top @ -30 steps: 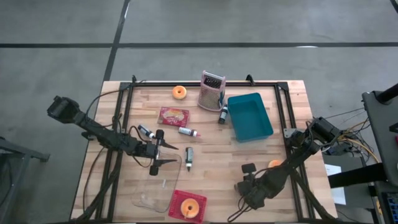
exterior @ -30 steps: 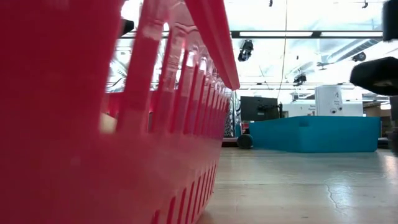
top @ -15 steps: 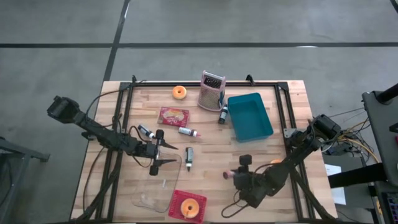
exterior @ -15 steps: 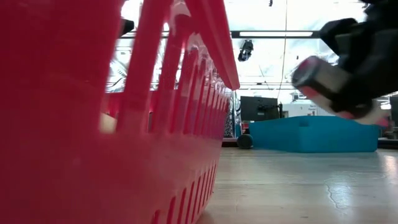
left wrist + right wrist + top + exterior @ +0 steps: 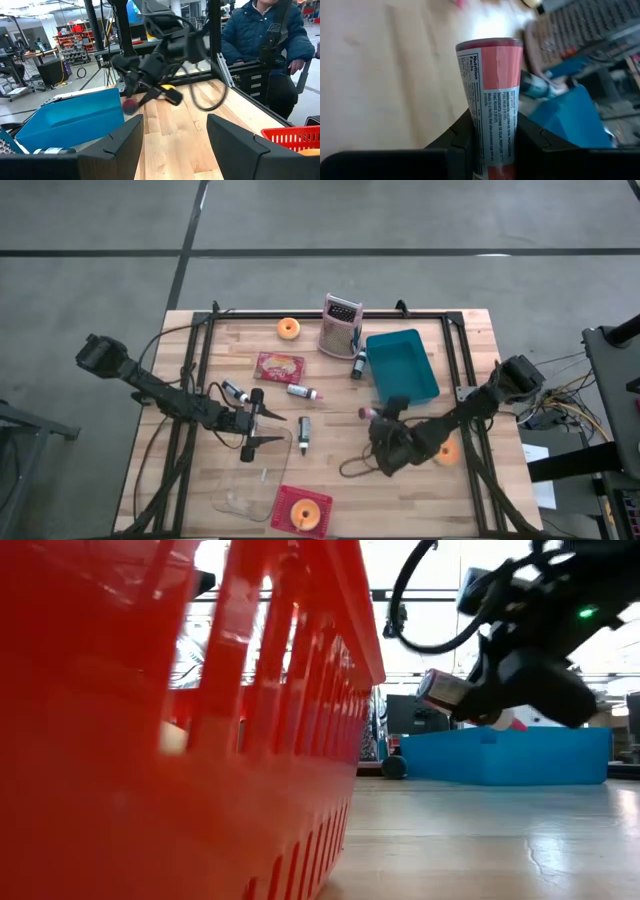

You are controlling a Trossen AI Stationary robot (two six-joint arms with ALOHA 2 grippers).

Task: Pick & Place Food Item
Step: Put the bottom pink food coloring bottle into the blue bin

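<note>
A small tube with a pink label is in my right gripper, which is shut on it above the middle of the table, just near of the blue bin. The low view shows the tube well clear of the tabletop. The left wrist view sees that gripper and the tube's red end in front of the bin. My left gripper hovers open over the table's left half, holding nothing. My right gripper pinches the tube's printed label sides between its two fingers. The fingers slant down from the table's right. The tube runs along them and sticks out past their tips, flat end foremost. It is lifted clear of the table.
A red basket with a donut stands at the near edge. A donut, a pink grater, a red packet and several small tubes lie across the middle and far side. An orange item lies under my right arm.
My right gripper has swung from near the table's near right toward the far edge and the blue bin, turning its wrist as it went and carrying the tube clear of the table.
</note>
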